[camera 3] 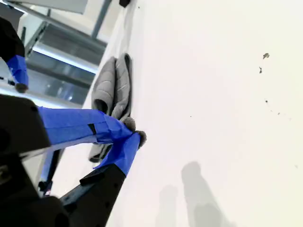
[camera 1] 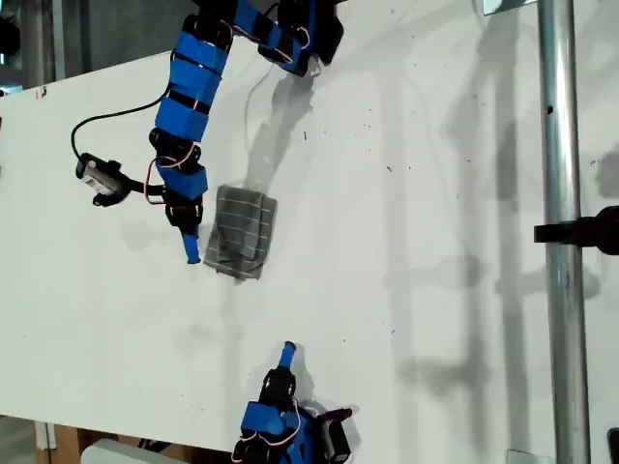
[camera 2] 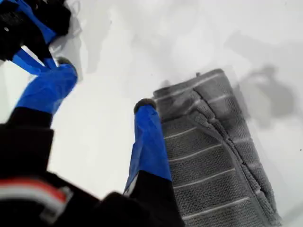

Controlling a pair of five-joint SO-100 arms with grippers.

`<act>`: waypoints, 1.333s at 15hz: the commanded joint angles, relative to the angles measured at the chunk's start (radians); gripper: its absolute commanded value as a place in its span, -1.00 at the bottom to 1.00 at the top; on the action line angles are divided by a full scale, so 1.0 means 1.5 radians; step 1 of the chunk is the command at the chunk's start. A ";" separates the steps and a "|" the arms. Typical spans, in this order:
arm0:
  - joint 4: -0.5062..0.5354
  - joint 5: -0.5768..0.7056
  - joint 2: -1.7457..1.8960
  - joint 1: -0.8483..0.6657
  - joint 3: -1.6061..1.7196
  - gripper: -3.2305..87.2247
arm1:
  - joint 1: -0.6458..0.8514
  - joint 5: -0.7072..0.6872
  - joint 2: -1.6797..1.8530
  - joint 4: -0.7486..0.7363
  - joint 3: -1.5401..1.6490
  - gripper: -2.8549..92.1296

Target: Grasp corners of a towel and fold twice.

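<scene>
Exterior view: the towel (camera 1: 242,233) lies folded into a compact block on the white table (camera 1: 435,242), left of centre in that view. Its long axis runs roughly up and down the exterior view, leaning a little so that the upper end sits slightly toward the exterior view's right. The pale stripes run across the short way. The upper corners (camera 1: 272,201) look squared, while the lower end is more rumpled and uneven.

My first gripper (camera 1: 191,246) hangs just beside the towel's edge on the exterior view's left, fingertips pointing down the view toward the table. In the first wrist view, my first gripper (camera 2: 102,85) has its jaws spread wide apart and holds nothing; one blue finger (camera 2: 149,142) lies right along the towel's (camera 2: 213,156) long side, at or just off its edge, and the other is well clear over bare table. That view shows folded layers, with an overlapping flap edge running lengthwise.

My second gripper (camera 1: 287,350) sits near the exterior view's bottom edge, well apart from the towel, pointing up the view toward it. In the second wrist view, its fingertips (camera 3: 135,135) meet, jaws closed on nothing, with the towel (camera 3: 113,94) seen beyond.

No readable writing or labels show anywhere.
</scene>
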 commanded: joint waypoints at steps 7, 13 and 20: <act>-0.009 -0.116 0.001 0.025 0.006 -0.90 | 0.011 0.019 0.298 0.161 0.406 -0.95; 0.117 -0.127 0.001 0.033 0.006 -0.90 | 0.025 0.137 0.679 0.302 0.795 -0.95; 0.117 0.081 0.001 0.036 0.005 -0.91 | 0.031 0.177 0.931 0.383 0.931 -0.84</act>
